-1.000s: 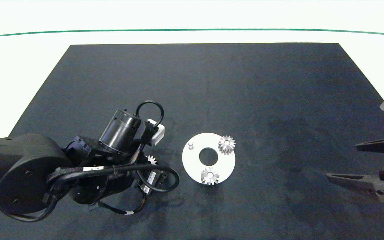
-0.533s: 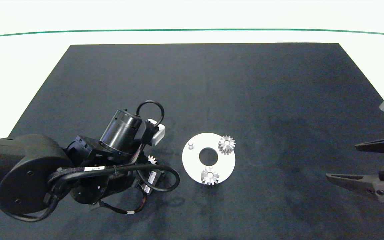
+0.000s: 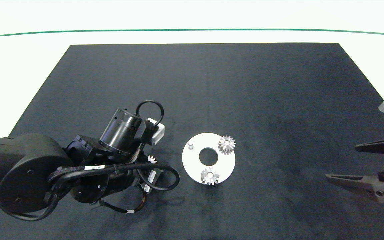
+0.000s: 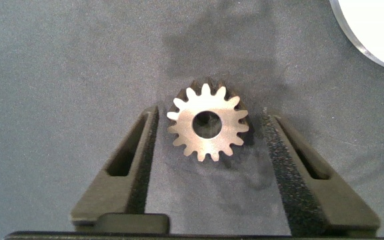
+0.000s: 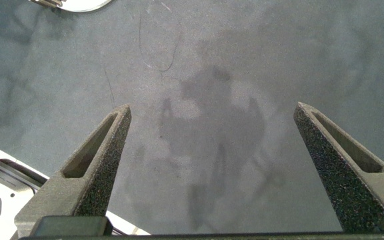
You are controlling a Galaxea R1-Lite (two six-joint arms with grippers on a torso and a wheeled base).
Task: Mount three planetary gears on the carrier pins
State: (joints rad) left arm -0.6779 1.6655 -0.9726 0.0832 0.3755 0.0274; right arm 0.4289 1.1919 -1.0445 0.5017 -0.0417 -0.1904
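The white carrier disc [image 3: 208, 158] lies flat on the black mat [image 3: 212, 83], and it carries two of the planetary gears: one [image 3: 226, 144] seated at its far right, one [image 3: 209, 176] at its near edge. One carrier pin [image 3: 190, 145] stands bare at the far left of the disc, beside the big centre hole. The mat covers a pale table [image 3: 28, 66] with a thin green line [image 3: 192, 30] running across the far side.

Count three gears in all. The third gear [image 4: 209, 123] lies flat on the mat just left of the disc, and the left gripper [image 4: 209, 123] straddles it, fingers [image 4: 135, 160] spread on either side, not touching the teeth. The right gripper [image 5: 212, 127] hangs over bare mat at the right edge, well apart from the disc, fingers wide and holding nothing.
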